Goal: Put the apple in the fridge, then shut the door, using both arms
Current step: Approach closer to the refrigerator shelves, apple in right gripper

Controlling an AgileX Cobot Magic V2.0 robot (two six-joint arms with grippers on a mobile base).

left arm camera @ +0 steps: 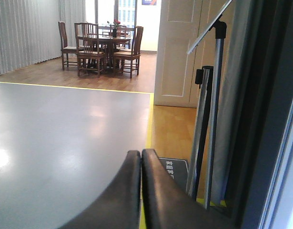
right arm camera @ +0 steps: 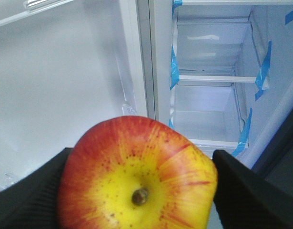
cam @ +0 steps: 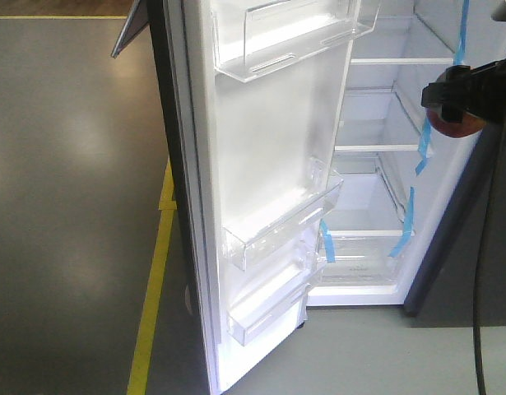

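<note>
Apple sits at the right edge of the front view, squeezed in my right pincer, not yet inside the fridge. Door stands wide open, mid frame; closing is left. Left wrist view: my left pincer is pressed together, holding nothing. Right wrist view: bare shelves upper right, open room ahead.

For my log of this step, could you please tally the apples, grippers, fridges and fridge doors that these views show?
apple: 1
grippers: 2, the left gripper and the right gripper
fridge: 1
door: 1
Total: 5
</note>
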